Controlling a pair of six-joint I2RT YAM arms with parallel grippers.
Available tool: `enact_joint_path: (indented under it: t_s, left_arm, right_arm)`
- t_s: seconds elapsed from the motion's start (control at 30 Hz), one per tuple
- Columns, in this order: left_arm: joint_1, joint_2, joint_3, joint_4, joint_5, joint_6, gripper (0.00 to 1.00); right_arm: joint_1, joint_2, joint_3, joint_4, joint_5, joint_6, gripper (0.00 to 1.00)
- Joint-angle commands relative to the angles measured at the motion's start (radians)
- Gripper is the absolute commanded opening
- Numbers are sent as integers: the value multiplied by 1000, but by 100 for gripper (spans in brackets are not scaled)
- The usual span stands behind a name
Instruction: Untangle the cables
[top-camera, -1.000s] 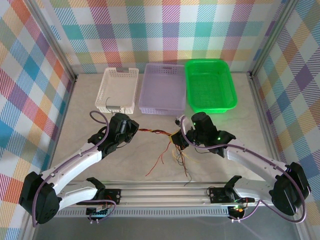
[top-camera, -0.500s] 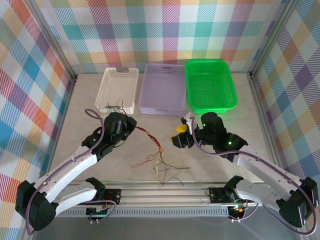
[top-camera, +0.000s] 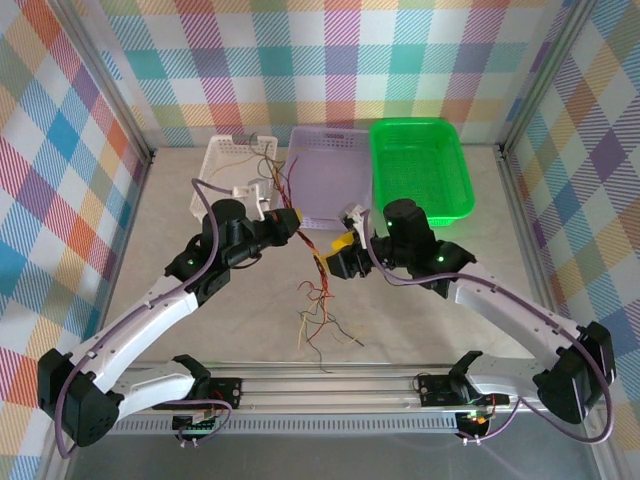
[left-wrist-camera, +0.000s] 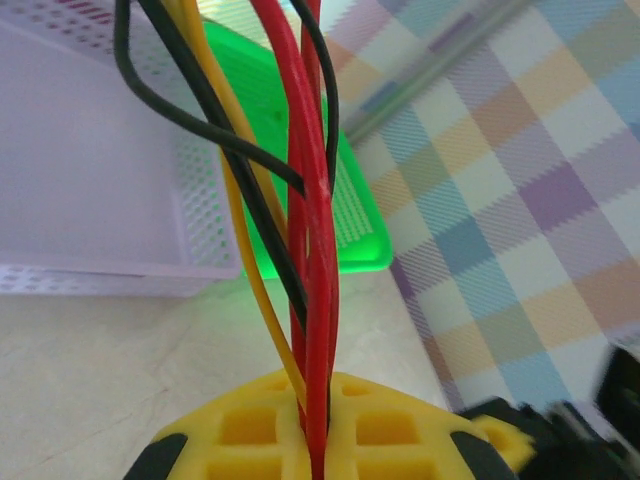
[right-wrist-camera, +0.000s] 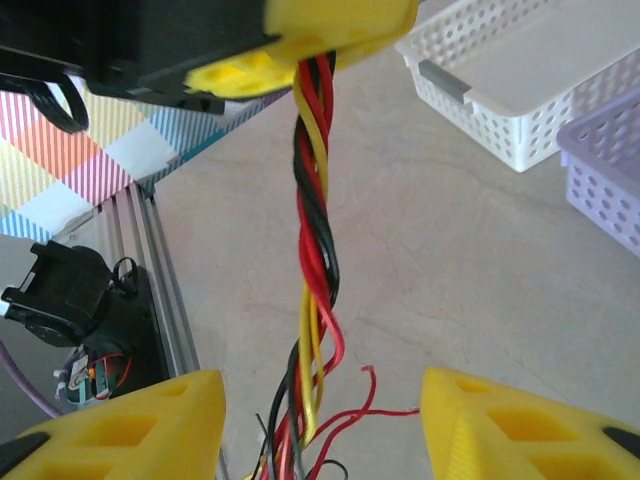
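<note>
Right wrist view: left gripper (right-wrist-camera: 312, 50) pinched the twisted cables (right-wrist-camera: 315, 230); right gripper (right-wrist-camera: 320, 425) stood open astride them. We judged untwisting underway; the next move called for closing on the whole bundle.

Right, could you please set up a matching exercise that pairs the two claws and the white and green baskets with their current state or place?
Column one:
1. left claw
2. right claw
3. white basket
4. green basket

Column two:
A. right end of the row of baskets
B. open, one finger on each side of the twisted cables
C. left end of the row of baskets
D. shut on the cables

Pairs: 1-D, 2-B, 3-C, 4-A
</note>
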Motion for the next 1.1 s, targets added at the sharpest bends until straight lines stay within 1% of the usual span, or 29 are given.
enact_joint_path:
  t_s: [0.0, 0.1, 0.23, 0.33, 0.47, 0.57, 0.77, 0.8, 0.9, 0.93, 0.97, 1.0, 1.07]
  left_arm:
    - [-15, 16, 32, 43, 119, 104, 0]
    - [-16, 28, 31, 57, 161, 113, 0]
    - [-19, 26, 30, 64, 171, 119, 0]
    - [-21, 30, 36, 64, 176, 120, 0]
    - [-23, 29, 45, 48, 175, 130, 0]
    - [-22, 24, 48, 35, 160, 139, 0]
    - [-23, 29, 63, 17, 157, 133, 0]
    - [-24, 24, 64, 14, 160, 128, 7]
    - [-25, -14, 51, 11, 158, 96, 43]
    - [-26, -34, 39, 10, 155, 82, 51]
    - [-28, -51, 26, 12, 157, 70, 57]
    - [-31, -74, 10, 18, 166, 62, 60]
    - [-39, -114, -25, 17, 180, 55, 63]
  right_arm:
    - [1, 32, 46, 25, -70, -18, 52]
    - [1, 64, 56, 40, -108, -7, 49]
    - [1, 84, 44, 104, -162, 40, 44]
    - [2, 112, 49, 121, -222, 71, 35]
    - [2, 97, 28, 135, -214, 77, 19]
    - [2, 74, 22, 123, -200, 65, 1]
    - [2, 52, 9, 130, -155, 75, 0]
    - [1, 50, 6, 134, -149, 78, 0]
    - [1, 38, -3, 149, -96, 94, 0]
    - [1, 34, -5, 153, -69, 100, 0]
    - [1, 29, -6, 157, -50, 105, 0]
    - [-1, 25, -5, 161, -38, 110, 0]
    - [-1, 20, 8, 156, -14, 125, 0]
